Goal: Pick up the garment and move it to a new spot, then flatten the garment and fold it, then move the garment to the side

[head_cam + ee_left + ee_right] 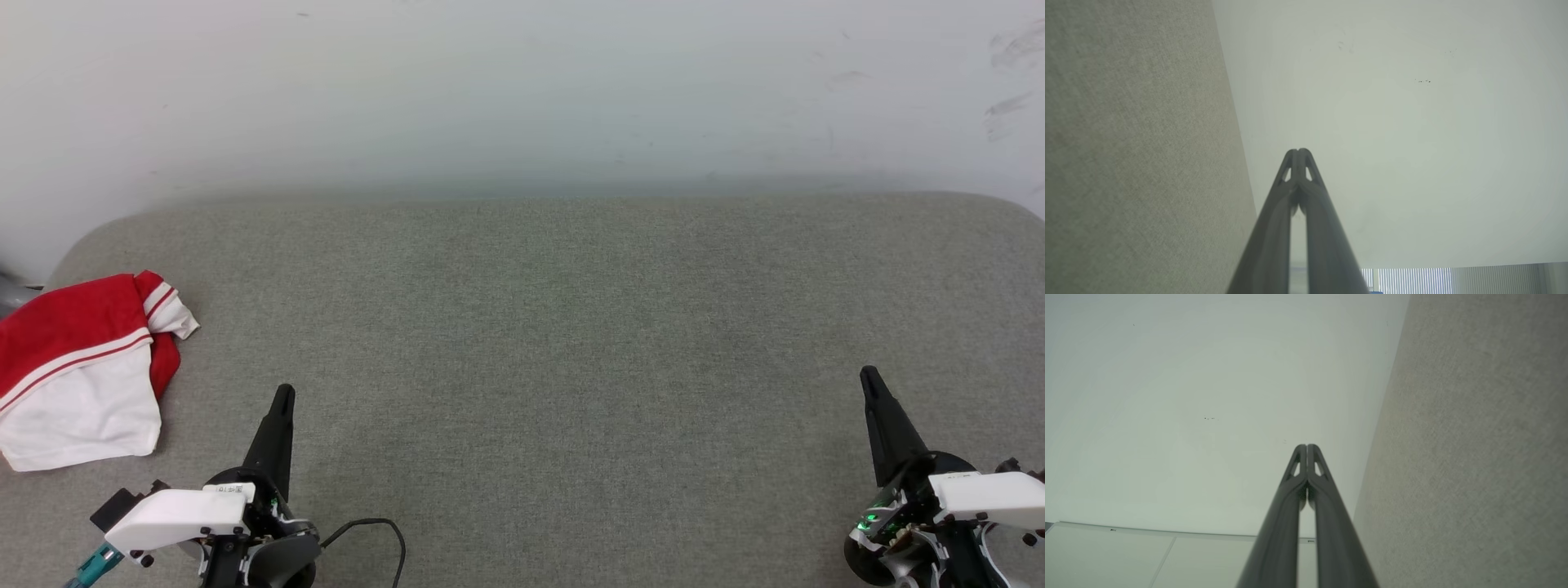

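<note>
Red-white T-shirt (77, 367) lay fairly flat at the bench (571, 343) left edge. Left end effector (283, 396) and right end effector (868, 377) both pressed together, empty. Left wrist label (230, 490) illegible.

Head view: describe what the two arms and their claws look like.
The left claw and right claw are each a long black taper on a black base under a white cover. The left arm carries a label, a looping black cable and a teal plug; green lights glow on the right.

The left gripper (1299, 152) has its two dark fingers pressed together, tips touching. They point at the far white wall (1412, 163). A gray cloth top (1135, 143) runs beside them. Tiny dark specks (1423, 81) mark the wall.
</note>
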`<state>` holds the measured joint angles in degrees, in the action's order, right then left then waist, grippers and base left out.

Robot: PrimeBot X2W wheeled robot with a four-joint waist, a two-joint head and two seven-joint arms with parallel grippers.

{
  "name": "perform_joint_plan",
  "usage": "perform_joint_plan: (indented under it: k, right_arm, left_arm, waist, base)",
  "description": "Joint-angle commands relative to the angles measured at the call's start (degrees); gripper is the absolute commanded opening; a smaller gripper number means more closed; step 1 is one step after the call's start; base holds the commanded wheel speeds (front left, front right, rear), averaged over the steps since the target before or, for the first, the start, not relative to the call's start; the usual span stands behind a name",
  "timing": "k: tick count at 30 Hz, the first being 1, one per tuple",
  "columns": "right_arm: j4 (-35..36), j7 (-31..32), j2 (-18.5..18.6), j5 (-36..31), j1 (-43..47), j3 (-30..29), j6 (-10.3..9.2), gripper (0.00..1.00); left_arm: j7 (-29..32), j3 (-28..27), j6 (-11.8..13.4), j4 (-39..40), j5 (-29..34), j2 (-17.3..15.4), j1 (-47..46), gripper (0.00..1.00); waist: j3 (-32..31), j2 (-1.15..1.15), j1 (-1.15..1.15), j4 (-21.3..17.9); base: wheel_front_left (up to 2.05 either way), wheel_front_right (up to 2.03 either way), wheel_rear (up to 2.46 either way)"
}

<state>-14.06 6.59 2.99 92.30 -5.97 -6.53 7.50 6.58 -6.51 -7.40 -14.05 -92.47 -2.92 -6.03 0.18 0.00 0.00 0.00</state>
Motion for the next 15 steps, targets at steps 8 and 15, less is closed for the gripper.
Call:
perform_joint_plan:
  k: [8,15]
  right_arm:
    - [0.0,0.0,-0.2,0.2,-0.6,0.0,-0.02,0.00]
    - [0.0,0.0,-0.2,0.2,-0.6,0.0,-0.02,0.00]
  left_arm:
    - [0.1,-0.1,-0.2,-0.1,0.2,0.1,-0.5,0.00]
    - [0.1,-0.1,-0.2,-0.1,0.2,0.1,-0.5,0.00]
  waist:
    - [0.0,0.00,0.00,0.0]
    - [0.0,0.00,0.00,0.0]
  base:
    - [0.00,0.00,0.00]
    - [0.00,0.00,0.00]
